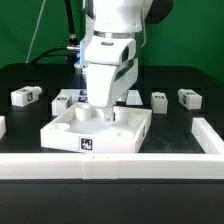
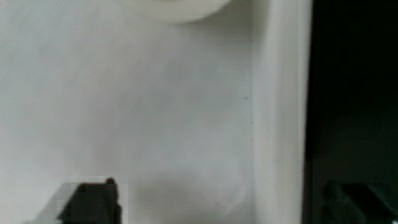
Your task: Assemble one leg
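My gripper point(image 1: 100, 112) is low over the large flat white panel point(image 1: 60, 128) at the table's middle front. In the wrist view the panel point(image 2: 143, 110) fills most of the picture and its raised rim point(image 2: 281, 100) runs along one side. My gripper point(image 2: 222, 205) is open. One fingertip point(image 2: 89, 203) stands over the panel and the other point(image 2: 356, 205) outside the rim over the dark table. Nothing is between them but the panel's edge. Small white legs with tags lie behind the panel: one at the exterior view's far left point(image 1: 25, 96) and two at its right point(image 1: 158, 99) point(image 1: 188, 97).
Another small white tagged piece point(image 1: 65, 100) lies just behind the panel, partly hidden by the arm. White rails point(image 1: 110, 163) border the table at the front and at the right point(image 1: 205, 130). A rounded white shape point(image 2: 178, 8) shows at the wrist view's edge.
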Controlling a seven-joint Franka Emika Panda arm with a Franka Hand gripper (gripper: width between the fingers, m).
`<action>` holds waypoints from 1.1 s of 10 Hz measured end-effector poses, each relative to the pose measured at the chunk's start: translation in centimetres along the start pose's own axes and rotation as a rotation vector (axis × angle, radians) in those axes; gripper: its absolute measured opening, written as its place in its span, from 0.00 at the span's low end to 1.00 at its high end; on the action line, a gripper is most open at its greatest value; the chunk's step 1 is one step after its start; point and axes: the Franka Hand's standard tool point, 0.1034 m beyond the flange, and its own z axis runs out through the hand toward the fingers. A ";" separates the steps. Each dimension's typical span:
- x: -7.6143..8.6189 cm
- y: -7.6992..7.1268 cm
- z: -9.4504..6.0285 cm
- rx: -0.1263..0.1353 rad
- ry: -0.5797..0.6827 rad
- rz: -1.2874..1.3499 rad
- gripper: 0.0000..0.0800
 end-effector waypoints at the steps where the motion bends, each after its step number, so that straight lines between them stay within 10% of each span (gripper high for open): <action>1: -0.1 0.0 0.1 0.002 -0.001 0.000 0.63; 3: -0.1 -0.1 0.1 0.003 -0.001 0.000 0.20; 5: -0.1 -0.1 0.2 0.003 -0.001 0.000 0.07; 11: -0.1 -0.1 0.2 0.003 -0.001 0.000 0.07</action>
